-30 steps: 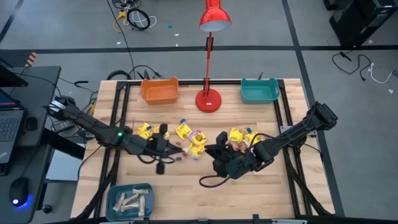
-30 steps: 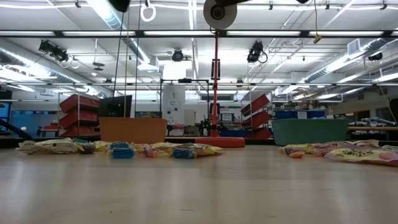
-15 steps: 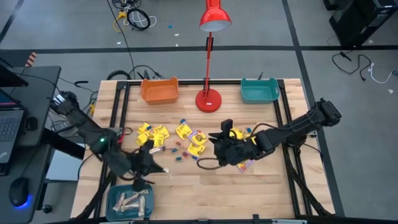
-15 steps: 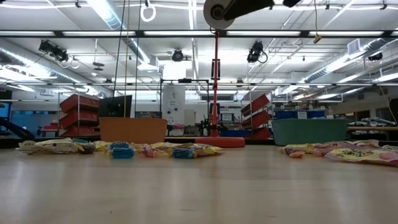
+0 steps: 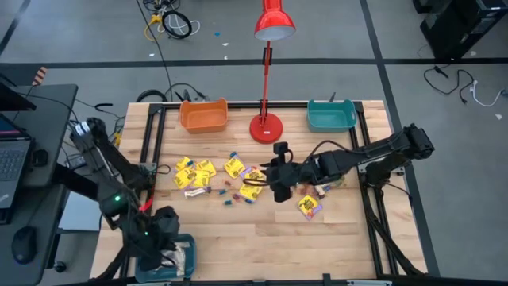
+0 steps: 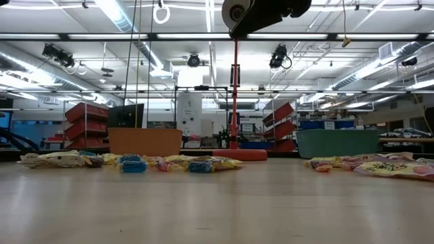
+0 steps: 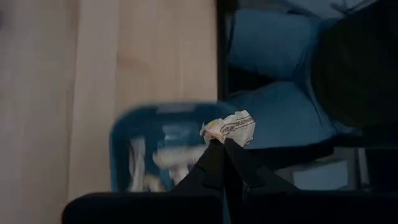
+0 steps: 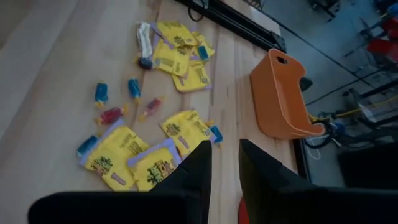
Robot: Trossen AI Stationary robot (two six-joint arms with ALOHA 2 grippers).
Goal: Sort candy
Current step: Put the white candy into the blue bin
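- The left gripper (image 5: 168, 238) is seen over the blue rectangular plastic tray (image 5: 184, 242) at the near-left corner of the pale wooden slatted surface (image 5: 238, 234), well away from the red desk lamp (image 5: 267, 127) that stands at the far middle.
- In the left wrist view the jaws are pressed together on a crumpled pale beige wrapped sweet (image 7: 229, 127), which is held just above the tray (image 7: 124, 134); more pale bars (image 7: 163, 160) lie inside it (blurred there).
- The right gripper (image 5: 278, 176) is held above the middle of the surface, just in front of the lamp base, over the scattered candy.
- Its jaws are narrowly apart, with nothing seen between them in the right wrist view (image 8: 222, 163).
- Yellow square candy packets with dark print (image 5: 233, 167) lie in a loose band in front of the lamp, with more of them to its near-left (image 5: 194, 171).
- One further yellow packet (image 5: 309, 206) lies apart, to the near-right of the lamp.
- Tiny red and blue wrapped pieces (image 5: 225, 191) are scattered among the packets (too small for a count).
- An orange plastic bin (image 5: 203, 115) stands left of the lamp and a teal plastic bin (image 5: 331, 115) right of it, both at the far edge.
- From the low view the candy is shown as a flat row (image 6: 132, 163) before the orange bin (image 6: 144, 141).
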